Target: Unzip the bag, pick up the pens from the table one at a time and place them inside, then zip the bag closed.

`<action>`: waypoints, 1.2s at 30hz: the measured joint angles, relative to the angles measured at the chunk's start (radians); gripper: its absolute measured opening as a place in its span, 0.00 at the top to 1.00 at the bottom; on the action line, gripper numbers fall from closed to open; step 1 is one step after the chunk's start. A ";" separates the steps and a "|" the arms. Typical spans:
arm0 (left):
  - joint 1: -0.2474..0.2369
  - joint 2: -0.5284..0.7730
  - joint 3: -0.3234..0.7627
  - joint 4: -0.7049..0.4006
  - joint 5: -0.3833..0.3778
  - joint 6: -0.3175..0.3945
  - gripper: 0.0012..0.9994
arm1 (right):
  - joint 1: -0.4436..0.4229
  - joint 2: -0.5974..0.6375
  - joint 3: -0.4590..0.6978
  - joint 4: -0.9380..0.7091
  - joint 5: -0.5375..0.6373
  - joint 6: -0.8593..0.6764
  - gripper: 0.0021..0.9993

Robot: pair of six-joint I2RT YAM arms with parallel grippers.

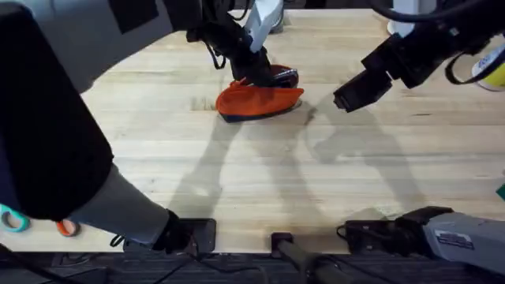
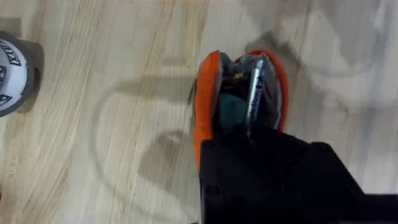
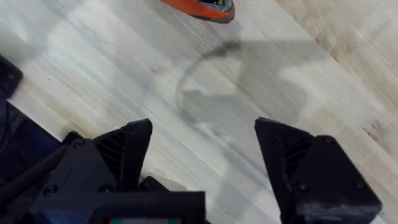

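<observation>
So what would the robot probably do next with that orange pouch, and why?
Probably let the silver pen drop into it, then zip it shut. The bag gapes open, with the silver pen still held by the left tool in its opening, and no loose pen is evident on the table. The left tool is at the pouch's end. The right tool hangs open over bare wood beside it, so it would likely move in to help.

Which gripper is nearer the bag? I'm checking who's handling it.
Left. The left gripper is right on the bag, at its open top; the right gripper hovers apart, beside it, open.
</observation>
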 joint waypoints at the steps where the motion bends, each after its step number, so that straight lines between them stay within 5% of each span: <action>1: 0.000 0.000 0.000 0.000 -0.004 0.001 0.96 | 0.000 0.000 0.000 0.000 0.000 0.000 0.00; 9: 0.000 0.000 0.000 0.001 -0.019 0.007 0.91 | 0.000 0.000 0.000 0.000 0.000 0.000 0.00; 14: 0.000 0.000 0.000 0.000 -0.018 0.008 0.14 | 0.000 0.000 0.000 0.000 0.000 0.000 0.00; 16: 0.000 0.000 0.000 0.000 -0.018 0.006 0.02 | 0.000 0.000 0.000 0.000 0.000 0.000 0.00; 27: 0.000 0.000 0.003 0.002 -0.018 0.000 0.01 | 0.000 0.000 0.000 0.000 0.000 0.000 0.00; 36: -0.001 0.000 0.124 -0.021 -0.075 -0.139 0.00 | 0.000 0.000 0.000 0.000 0.000 0.000 0.00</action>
